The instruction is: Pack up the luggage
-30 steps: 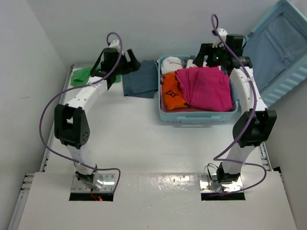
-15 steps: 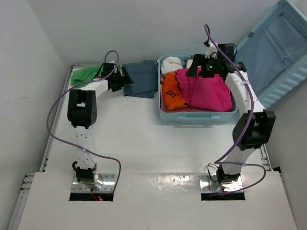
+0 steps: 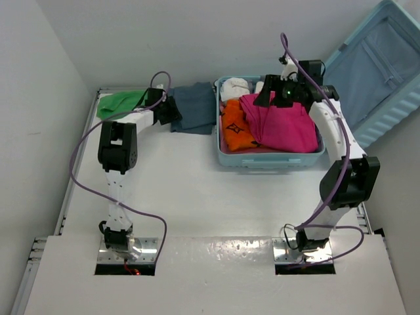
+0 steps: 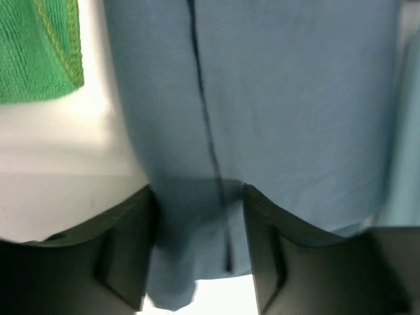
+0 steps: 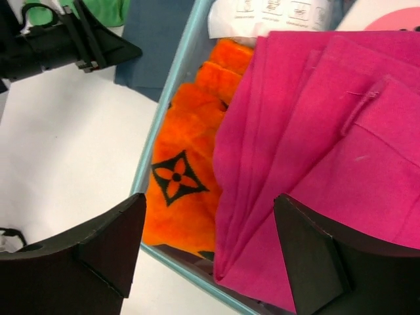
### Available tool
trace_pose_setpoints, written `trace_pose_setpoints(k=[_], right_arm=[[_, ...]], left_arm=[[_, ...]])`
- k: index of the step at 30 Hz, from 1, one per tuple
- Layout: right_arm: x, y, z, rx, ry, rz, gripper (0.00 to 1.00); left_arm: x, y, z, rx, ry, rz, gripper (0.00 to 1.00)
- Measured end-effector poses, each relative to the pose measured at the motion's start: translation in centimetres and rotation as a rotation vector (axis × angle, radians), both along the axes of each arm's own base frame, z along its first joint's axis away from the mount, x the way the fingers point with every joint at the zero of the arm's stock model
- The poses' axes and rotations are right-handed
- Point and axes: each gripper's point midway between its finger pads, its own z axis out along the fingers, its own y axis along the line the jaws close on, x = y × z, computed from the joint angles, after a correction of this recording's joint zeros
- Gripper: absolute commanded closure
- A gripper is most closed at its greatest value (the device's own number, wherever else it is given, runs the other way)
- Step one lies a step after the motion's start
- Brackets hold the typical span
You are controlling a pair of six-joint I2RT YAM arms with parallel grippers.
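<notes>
The luggage (image 3: 269,159) lies open at the back right, its pale blue lid (image 3: 384,65) leaning up to the right. Inside are a magenta cloth (image 3: 282,121), an orange patterned cloth (image 3: 236,128) and a white bundle (image 3: 235,87). My right gripper (image 3: 266,98) hovers open over them; in the right wrist view (image 5: 210,197) its fingers span the magenta (image 5: 328,131) and orange (image 5: 184,177) cloths. My left gripper (image 3: 172,110) is at the left edge of a folded grey-blue garment (image 3: 195,108). In the left wrist view (image 4: 197,190) it is open, with the garment's edge (image 4: 275,98) between its fingers.
A green cloth (image 3: 118,103) lies at the back left corner, beside the grey-blue garment; it also shows in the left wrist view (image 4: 39,52). The luggage's left rim (image 5: 166,108) stands just right of the garment. White walls close in behind and on the left.
My left arm has stretched out and dropped low, bringing its gripper to the grey-blue garment's edge. My right gripper moved down and left over the magenta cloth, and is still moving.
</notes>
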Motion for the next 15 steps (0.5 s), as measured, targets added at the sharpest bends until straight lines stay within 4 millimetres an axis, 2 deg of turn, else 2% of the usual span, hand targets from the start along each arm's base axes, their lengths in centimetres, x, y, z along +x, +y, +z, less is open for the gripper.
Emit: trace_pose_setpoints(k=[2, 3, 4, 5, 6, 9, 12, 15], right_arm=[[-0.2, 0.9, 0.1, 0.015, 0.001, 0.012, 0.24], [-0.4, 1.5, 0.0, 0.023, 0.001, 0.022, 0.24], [-0.9, 2.3, -0.4, 0.03, 0.006, 0.035, 0.24], [-1.7, 3.3, -1.0, 0.037, 0.026, 0.058, 0.24], [-2.3, 4.2, -1.4, 0.04, 0.039, 0.076, 0.24], [-4.4, 8.3, -2.6, 0.053, 0.078, 0.159, 0.24], [-7.2, 12.8, -3.7, 0.069, 0.121, 0.253, 0.24], [-10.1, 16.1, -5.1, 0.071, 0.168, 0.324, 0.21]], left_arm=[[-0.6, 0.2, -0.4, 0.027, 0.024, -0.015, 0.58], [-1.1, 0.4, -0.6, 0.044, 0.04, -0.021, 0.68], [-1.7, 0.7, -0.8, 0.062, 0.061, -0.025, 0.71], [-2.6, 1.0, -1.0, 0.077, 0.084, -0.032, 0.74], [-3.4, 1.4, -1.2, 0.085, 0.103, -0.032, 0.82], [-7.5, 2.7, -1.5, 0.107, 0.182, -0.042, 0.96], [-11.5, 5.3, -1.7, 0.126, 0.266, -0.031, 1.0], [-14.9, 8.4, -1.8, 0.143, 0.33, -0.008, 1.0]])
